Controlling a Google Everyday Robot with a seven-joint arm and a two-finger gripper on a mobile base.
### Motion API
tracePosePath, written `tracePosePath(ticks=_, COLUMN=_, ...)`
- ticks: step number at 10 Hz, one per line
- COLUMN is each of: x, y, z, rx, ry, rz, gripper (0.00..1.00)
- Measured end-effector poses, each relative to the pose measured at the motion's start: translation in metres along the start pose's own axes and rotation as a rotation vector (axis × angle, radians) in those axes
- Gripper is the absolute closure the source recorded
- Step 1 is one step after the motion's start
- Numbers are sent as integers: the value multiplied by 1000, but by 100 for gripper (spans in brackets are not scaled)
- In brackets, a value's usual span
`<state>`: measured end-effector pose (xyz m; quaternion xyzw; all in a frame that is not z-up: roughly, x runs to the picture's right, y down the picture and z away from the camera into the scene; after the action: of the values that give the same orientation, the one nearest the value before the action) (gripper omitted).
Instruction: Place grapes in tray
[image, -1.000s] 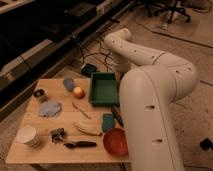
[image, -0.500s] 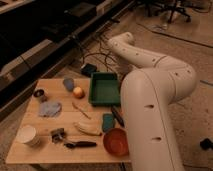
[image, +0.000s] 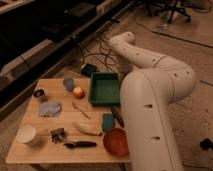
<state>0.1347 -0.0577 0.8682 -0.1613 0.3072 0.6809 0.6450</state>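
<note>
Camera view: white arm (image: 150, 95) fills the right side, bending over the tabletop's (image: 30, 152) right edge; claw hidden behind it, can't tell its opening or any hold; green tray (image: 105, 89) at far right of tabletop, just beside the round fruit (image: 78, 92); grapes not discernible; orange-red bowl (image: 116, 141) near front edge.

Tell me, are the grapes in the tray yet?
Not that I can see. Done: nothing, since the tray shows only green inside. In hand: unclear, because the hand is out of sight beyond the white arm. Left: the grapes, which I can't spot anywhere, must land in the tray.
</note>
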Motion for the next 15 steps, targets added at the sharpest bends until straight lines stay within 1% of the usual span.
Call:
tracePosePath(ticks=1, x=-1, y=-1, z=-2, rx=-14, ry=-1, rz=6, gripper=20)
tracePosePath(ticks=2, x=-1, y=-3, z=0, rx=-17, ry=2, rz=6, gripper=20)
tracePosePath(ticks=15, x=0, y=-1, z=-1, rx=-17, ry=3, rz=1, gripper=20)
